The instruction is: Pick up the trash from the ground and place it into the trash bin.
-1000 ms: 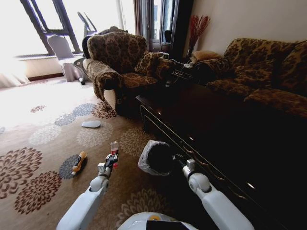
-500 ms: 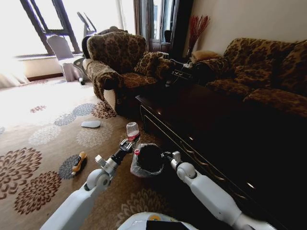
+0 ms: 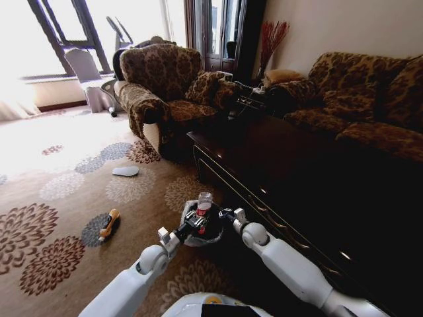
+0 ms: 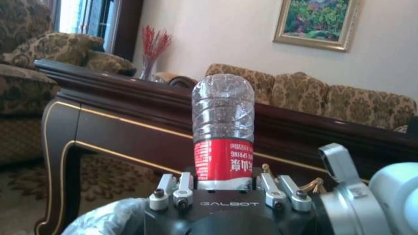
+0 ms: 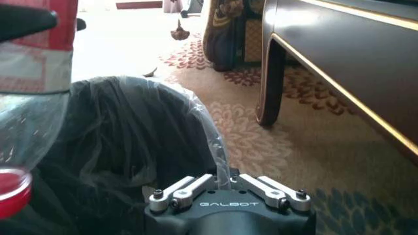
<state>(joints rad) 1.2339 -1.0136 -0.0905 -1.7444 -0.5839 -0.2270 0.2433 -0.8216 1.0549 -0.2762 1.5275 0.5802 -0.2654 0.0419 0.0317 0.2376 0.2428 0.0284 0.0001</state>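
— What's the room like from where you sit?

— Patterned carpet, floral armchair and sofa, a long dark table on my right. The trash bin stands on the carpet just beside the table's near end.

— What has changed?

— A second ago my left gripper was out over the carpet with the clear bottle; now it holds it directly above the bin's mouth. The jaws are clamped on the red-labelled end (the left wrist view shows it gripped upside down). I judge the carry is done and only the release remains.

— And the right arm?

— My right gripper has the bin's bag-lined rim between narrowly set jaws, steadying it.

— Counts?

— One bin, one bottle in hand. One orange-yellow bottle lies on the carpet well to the left, so at least one piece is left. One pale slipper farther off.
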